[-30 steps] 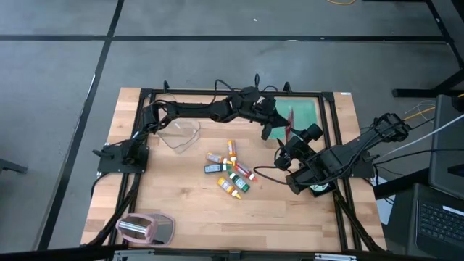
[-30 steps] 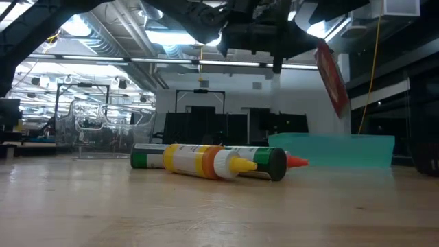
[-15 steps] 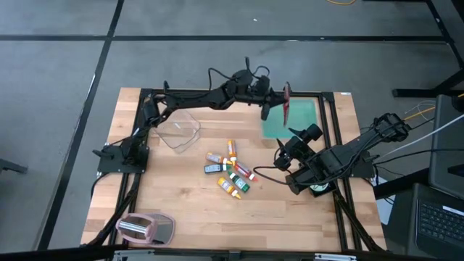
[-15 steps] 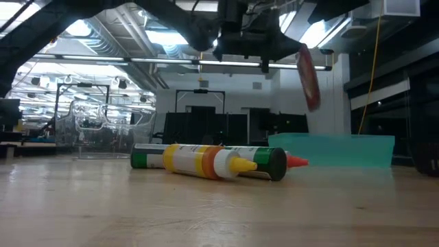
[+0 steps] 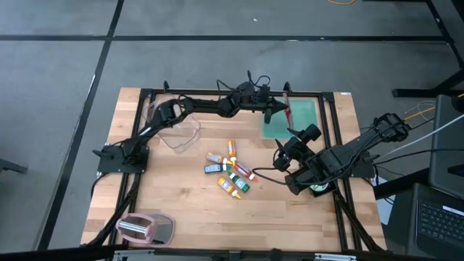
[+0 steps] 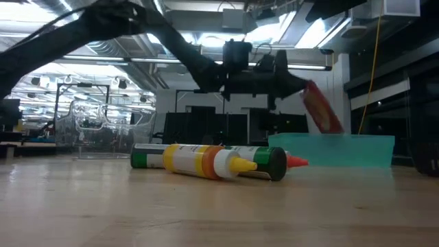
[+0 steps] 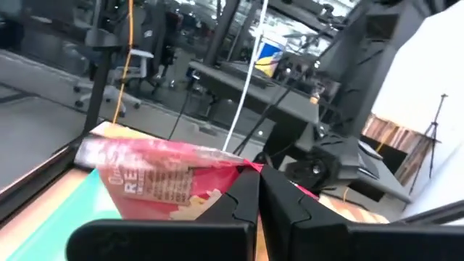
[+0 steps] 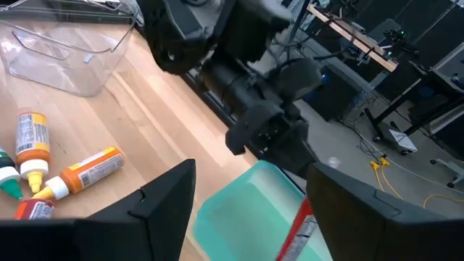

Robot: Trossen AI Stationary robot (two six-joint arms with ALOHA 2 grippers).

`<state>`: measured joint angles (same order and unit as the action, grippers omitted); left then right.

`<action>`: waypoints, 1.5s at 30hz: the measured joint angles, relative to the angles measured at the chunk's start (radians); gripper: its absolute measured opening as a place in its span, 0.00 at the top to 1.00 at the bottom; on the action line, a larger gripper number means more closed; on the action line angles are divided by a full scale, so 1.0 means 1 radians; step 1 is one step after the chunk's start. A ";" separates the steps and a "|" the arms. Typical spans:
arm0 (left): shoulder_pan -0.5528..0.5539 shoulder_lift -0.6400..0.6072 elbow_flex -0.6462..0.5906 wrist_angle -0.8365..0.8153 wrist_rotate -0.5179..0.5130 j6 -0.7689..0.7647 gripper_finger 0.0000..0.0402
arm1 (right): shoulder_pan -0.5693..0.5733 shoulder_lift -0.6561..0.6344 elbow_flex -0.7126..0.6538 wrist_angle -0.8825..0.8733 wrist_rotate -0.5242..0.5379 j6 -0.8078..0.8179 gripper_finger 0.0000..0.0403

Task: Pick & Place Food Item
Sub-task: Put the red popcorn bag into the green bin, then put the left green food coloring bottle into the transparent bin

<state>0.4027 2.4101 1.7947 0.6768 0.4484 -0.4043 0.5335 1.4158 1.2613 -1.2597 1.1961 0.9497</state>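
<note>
A red food packet (image 5: 288, 110) hangs over the teal bin (image 5: 297, 123) at the table's far right, with my left gripper (image 5: 280, 108) shut on it. In the low view the packet (image 6: 321, 108) slants down from the gripper (image 6: 287, 80) to about the height of the bin's rim (image 6: 343, 139). The left wrist view shows the packet (image 7: 156, 177) just ahead of the shut fingers. My right gripper (image 8: 254, 210) waits open near the bin (image 8: 243, 206), with nothing between its fingers. My left gripper pinches the packet's upper corner (image 7: 245, 168) between its two fingers (image 7: 250, 199). The fingers lie level and come from the table's left. The packet hangs below and beyond them, tilted, over the bin and clear of the table.
Several sauce bottles (image 5: 230, 170) lie in a heap at the table's middle. A clear plastic tub (image 5: 178, 131) stands at the far left. A pink object (image 5: 148, 226) lies at the near left corner. My right arm (image 5: 341, 159) reaches in from the right edge.
My left gripper has stretched out toward the table's far right and gone down toward the teal bin, keeping shut on the packet. The packet has sunk from well above the bin to about the height of its rim and now slants.
</note>
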 joint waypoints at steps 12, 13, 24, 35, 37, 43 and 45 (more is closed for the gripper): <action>0.021 0.044 0.000 -0.023 -0.006 -0.031 1.00 | 0.000 0.000 0.000 0.000 -0.009 -0.004 0.36; 0.021 0.044 0.000 -0.024 -0.006 -0.029 1.00 | 0.000 0.000 0.000 0.000 -0.011 -0.004 0.36; 0.028 0.043 0.000 -0.175 -0.074 0.060 1.00 | 0.000 0.000 0.000 0.000 -0.037 -0.004 0.36; 0.030 0.043 0.000 -0.174 0.008 0.087 0.90 | 0.000 0.000 0.000 0.001 -0.061 -0.008 0.36; 0.025 0.043 0.000 -0.174 0.033 0.102 0.83 | 0.000 0.000 0.000 0.000 -0.061 -0.008 0.36; 0.014 0.031 0.000 -0.176 0.053 0.129 0.60 | 0.000 0.000 0.000 0.000 -0.063 -0.015 0.36; 0.017 0.005 0.000 -0.195 0.052 0.151 0.54 | 0.000 0.000 0.000 0.001 -0.064 -0.015 0.36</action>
<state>0.4201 2.4149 1.7947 0.4823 0.5007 -0.2534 0.5335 1.4155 1.2613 -1.2591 1.1324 0.9344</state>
